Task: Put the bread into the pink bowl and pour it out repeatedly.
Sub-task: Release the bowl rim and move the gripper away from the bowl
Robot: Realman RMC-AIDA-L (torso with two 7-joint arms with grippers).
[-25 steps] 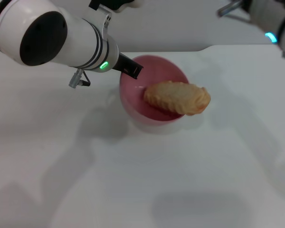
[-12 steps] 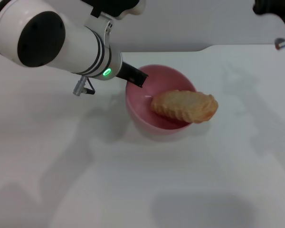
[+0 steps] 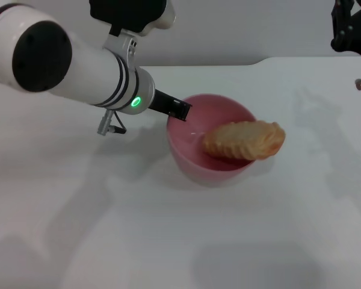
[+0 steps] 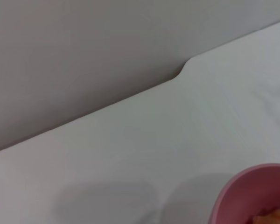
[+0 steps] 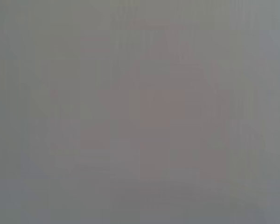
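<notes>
The bread (image 3: 245,140) lies across the pink bowl (image 3: 211,139), one end down inside and the other propped on the rim on the side away from my left arm, sticking out a little past it. Its ridged, glossy orange-brown top faces up. The bowl is held above the white bench (image 3: 186,235) and looks tipped slightly toward the bread's overhanging end.

My left gripper (image 3: 179,109) is at the bowl's rim on the side opposite the bread's raised end, a dark finger (image 3: 171,106) reaching onto that edge. My jaws appear to be clamped on the rim, though the inner side of the grip is hidden from me. From my left wrist I catch only a curve of the pink bowl's rim (image 4: 252,193) with a sliver of bread (image 4: 273,218) inside, and bare bench beyond.

My right gripper (image 3: 352,30) hangs high and well away from the bowl, over the bench's far edge; whether its jaws are open or closed I cannot tell.
</notes>
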